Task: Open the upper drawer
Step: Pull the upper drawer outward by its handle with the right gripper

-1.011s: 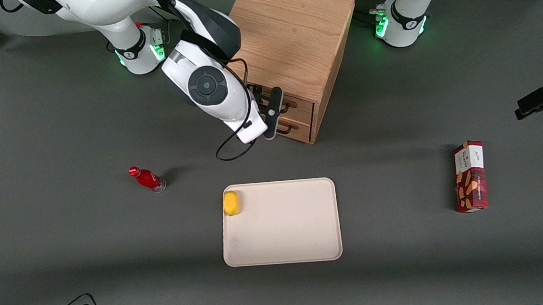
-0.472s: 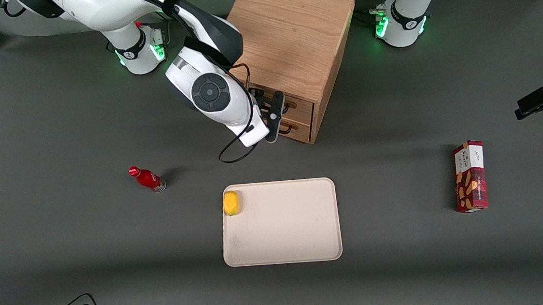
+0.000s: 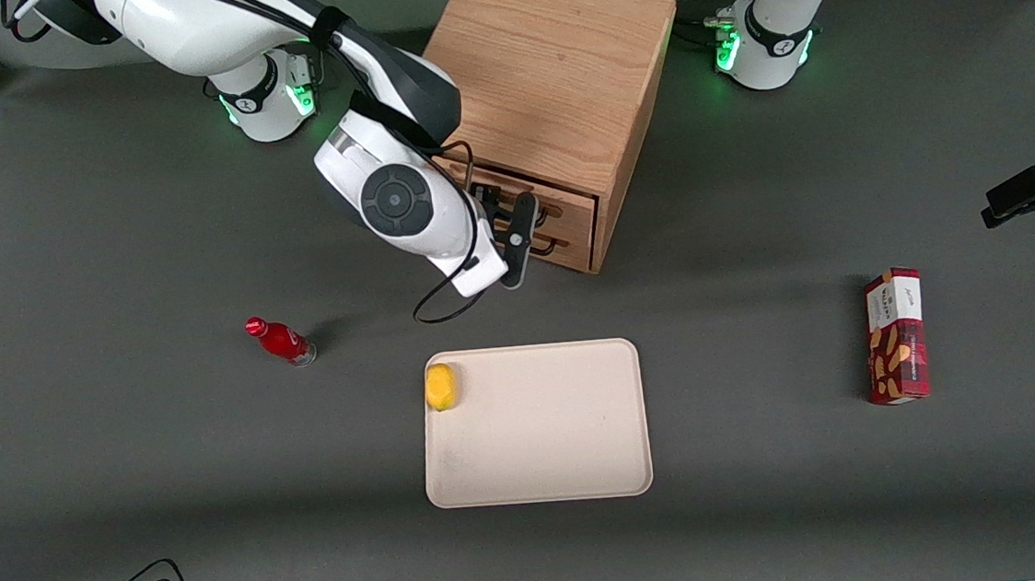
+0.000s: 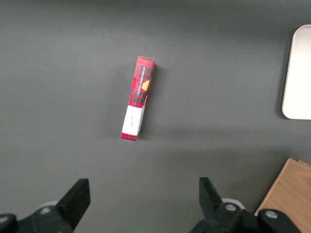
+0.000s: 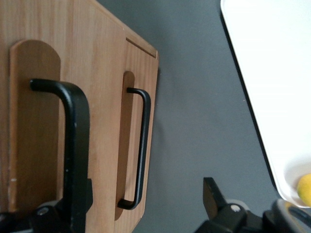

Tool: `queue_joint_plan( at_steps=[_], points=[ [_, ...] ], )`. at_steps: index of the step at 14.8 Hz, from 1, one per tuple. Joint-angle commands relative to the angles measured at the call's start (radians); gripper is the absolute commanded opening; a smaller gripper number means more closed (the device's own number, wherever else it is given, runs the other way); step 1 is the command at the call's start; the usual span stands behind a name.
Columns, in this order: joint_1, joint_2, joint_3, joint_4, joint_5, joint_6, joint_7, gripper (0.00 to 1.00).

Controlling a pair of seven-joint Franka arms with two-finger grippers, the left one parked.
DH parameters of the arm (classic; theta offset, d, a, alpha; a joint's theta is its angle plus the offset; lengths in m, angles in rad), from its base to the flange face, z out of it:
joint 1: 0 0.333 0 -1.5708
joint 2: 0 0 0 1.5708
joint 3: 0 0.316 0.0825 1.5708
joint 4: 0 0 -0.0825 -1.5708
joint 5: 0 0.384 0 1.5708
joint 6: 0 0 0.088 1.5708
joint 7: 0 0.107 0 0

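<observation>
The oak cabinet [image 3: 555, 66] stands at the back middle of the table. Its upper drawer [image 3: 566, 202] has a black wire handle [image 5: 77, 136] and seems to stand out a little from the cabinet face. The lower drawer [image 5: 150, 97] sits below it with its own handle [image 5: 142, 145]. My right gripper [image 3: 512, 222] is right in front of the drawers, nearer to the front camera than they are. In the right wrist view the gripper [image 5: 145, 189] is open wide. One finger [image 5: 77, 206] sits at the upper handle; the other [image 5: 214, 199] hangs over the table.
A beige tray [image 3: 541, 473] lies nearer the front camera, with a yellow fruit [image 3: 440, 386] in one corner. A red bottle [image 3: 281, 341] lies toward the working arm's end. A red snack box [image 3: 896, 335] lies toward the parked arm's end, also in the left wrist view [image 4: 138, 99].
My gripper moved in against the drawer fronts, then drew back a little toward the front camera. The upper drawer's front seems to have come out slightly with it.
</observation>
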Motion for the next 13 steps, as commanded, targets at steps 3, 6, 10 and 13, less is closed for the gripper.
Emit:
queue_joint_plan(
  at_steps=[3,6,10,13],
  points=[
    [0.001,0.030,-0.004,0.026,-0.018,0.007,-0.022,1.00],
    [0.001,0.034,-0.004,0.043,-0.018,0.007,-0.024,1.00],
    [-0.001,0.054,-0.004,0.066,-0.020,0.007,-0.027,1.00],
    [-0.001,0.054,-0.013,0.067,-0.020,0.007,-0.050,1.00]
  ],
)
